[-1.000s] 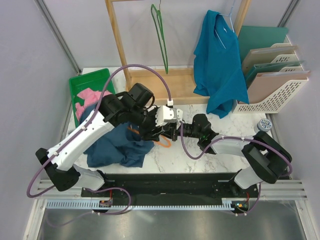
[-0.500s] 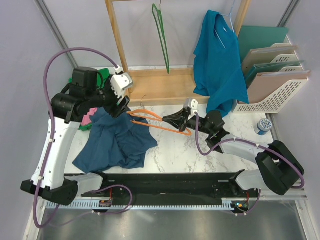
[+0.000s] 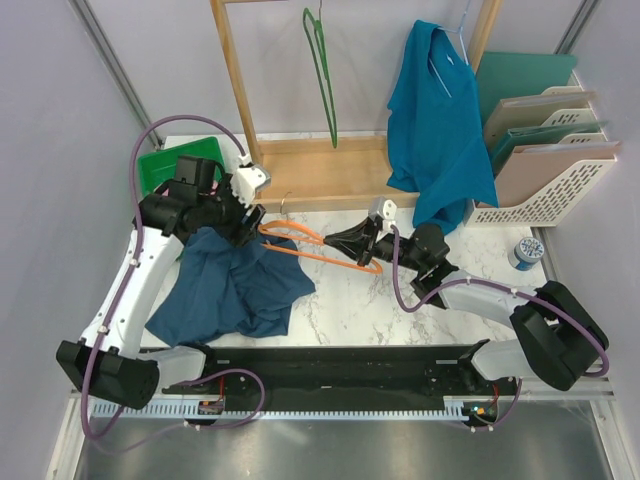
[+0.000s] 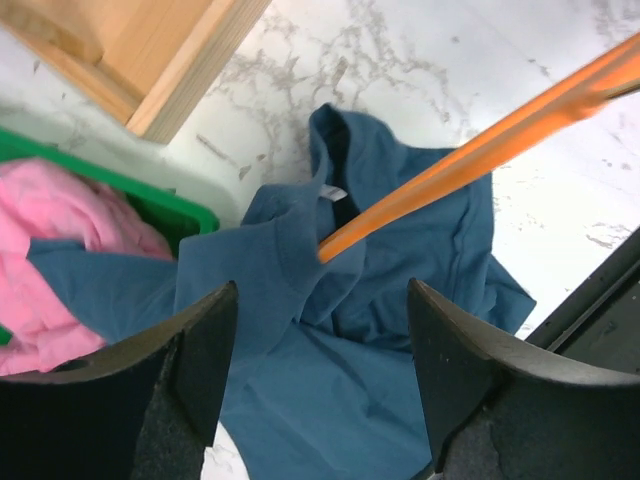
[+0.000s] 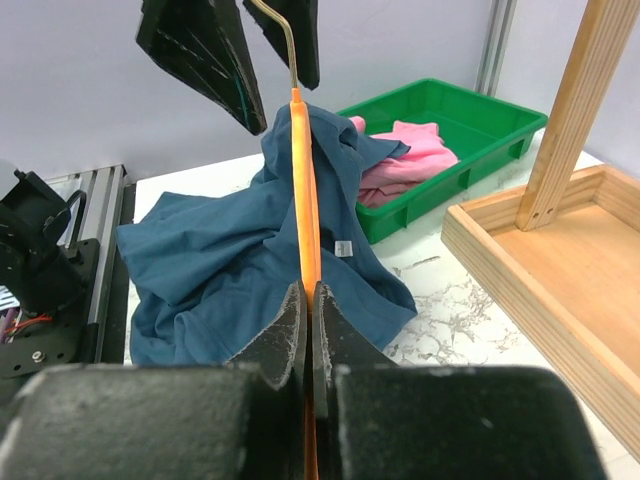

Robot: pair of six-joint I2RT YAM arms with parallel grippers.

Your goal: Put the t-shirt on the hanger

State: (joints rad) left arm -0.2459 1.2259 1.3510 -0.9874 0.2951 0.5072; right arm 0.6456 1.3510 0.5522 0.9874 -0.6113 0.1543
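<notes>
The dark navy t-shirt point(image 3: 240, 290) lies crumpled on the marble table's left side, with the orange hanger point(image 3: 300, 249) held above it. In the left wrist view the hanger point(image 4: 470, 155) runs above the shirt. My right gripper point(image 3: 345, 240) is shut on the hanger's right part, and in its own view the jaws point(image 5: 308, 290) pinch the orange bar point(image 5: 303, 190) with the t-shirt point(image 5: 230, 260) beyond. My left gripper point(image 3: 240, 222) hovers open over the shirt beside the hanger's left end, its fingers point(image 4: 200, 350) wide apart with nothing between them.
A green bin point(image 3: 165, 162) with a pink garment point(image 4: 60, 220) stands at the back left. Behind is a wooden rack point(image 3: 310, 175) with a thin green hanger point(image 3: 322, 70) and a teal shirt point(image 3: 440, 120). File racks point(image 3: 545, 160) and a small bottle point(image 3: 527, 250) stand at the right.
The left gripper has let go and opened, swinging from the table's middle back to the left over the shirt's collar. The right gripper has drawn the hanger to the right and raised it.
</notes>
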